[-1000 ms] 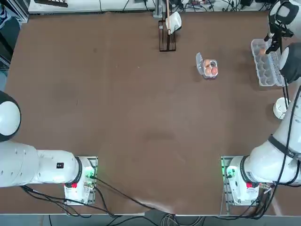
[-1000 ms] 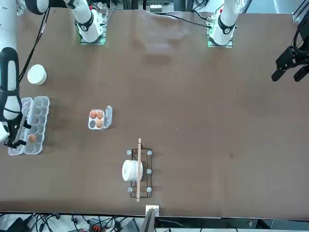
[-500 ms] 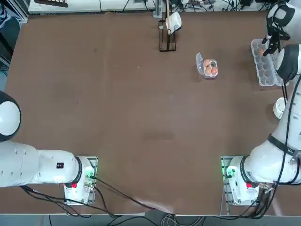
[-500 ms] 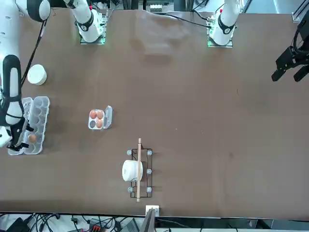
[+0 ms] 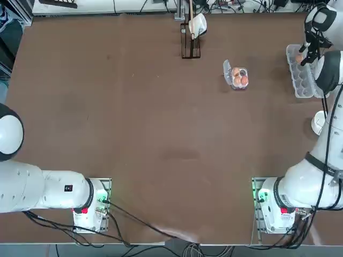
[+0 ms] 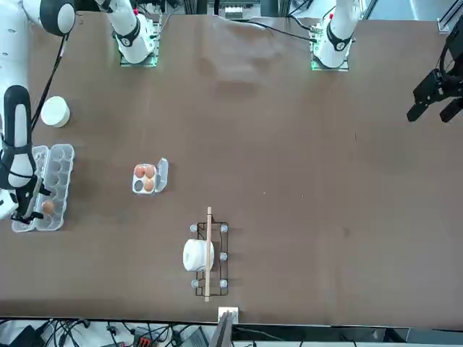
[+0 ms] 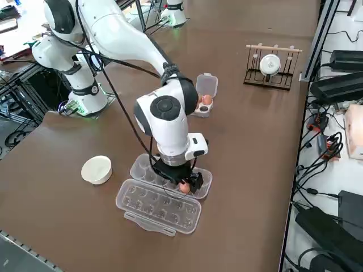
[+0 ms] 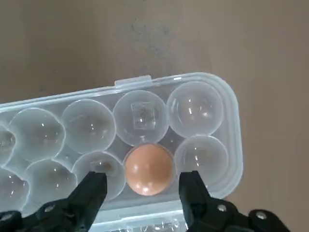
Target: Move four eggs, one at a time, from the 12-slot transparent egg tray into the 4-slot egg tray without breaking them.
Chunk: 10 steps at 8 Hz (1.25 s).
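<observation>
- The right hand point(image 8: 145, 193) is hovering over the long egg carton point(image 8: 212, 89), fingers point(image 8: 91, 191) spread.
- One egg point(image 8: 148, 169) is sitting in a cup between the fingertips, untouched.
- Three eggs point(image 5: 239, 76) are lying in the small tray point(image 5: 228, 73), well apart on the desk point(image 5: 161, 118).

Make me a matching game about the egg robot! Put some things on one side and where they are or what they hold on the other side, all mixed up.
Things:
1. 12-slot transparent egg tray
2. 4-slot egg tray
3. right pincer
4. round white bowl

Places or states:
A. holds three eggs
B. empty, beside the long carton's open lid
C. holds one last egg
D. open, its fingers either side of that egg, not yet gripping

Pairs: 1-C, 2-A, 3-D, 4-B
</observation>
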{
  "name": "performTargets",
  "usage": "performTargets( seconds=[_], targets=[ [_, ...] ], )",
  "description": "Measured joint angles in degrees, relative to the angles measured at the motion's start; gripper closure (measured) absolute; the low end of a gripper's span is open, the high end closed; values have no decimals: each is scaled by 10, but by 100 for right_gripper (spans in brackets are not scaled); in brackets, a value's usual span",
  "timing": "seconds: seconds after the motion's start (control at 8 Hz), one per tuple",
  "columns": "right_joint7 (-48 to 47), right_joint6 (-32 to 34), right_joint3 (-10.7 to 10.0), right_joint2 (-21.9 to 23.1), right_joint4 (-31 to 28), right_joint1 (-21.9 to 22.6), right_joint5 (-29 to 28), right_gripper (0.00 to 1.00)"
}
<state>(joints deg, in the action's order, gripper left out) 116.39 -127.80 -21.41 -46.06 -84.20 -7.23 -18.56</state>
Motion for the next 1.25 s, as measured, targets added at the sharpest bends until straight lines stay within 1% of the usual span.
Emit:
performTargets(
  seconds=[0.38,0.62,1.25],
  targets=[
    [1,0,11,-1,0,-1,0,11],
    [2,0,11,-1,0,-2,0,12],
    [4,0,12,-6,2,-6,0,22]
  ],
)
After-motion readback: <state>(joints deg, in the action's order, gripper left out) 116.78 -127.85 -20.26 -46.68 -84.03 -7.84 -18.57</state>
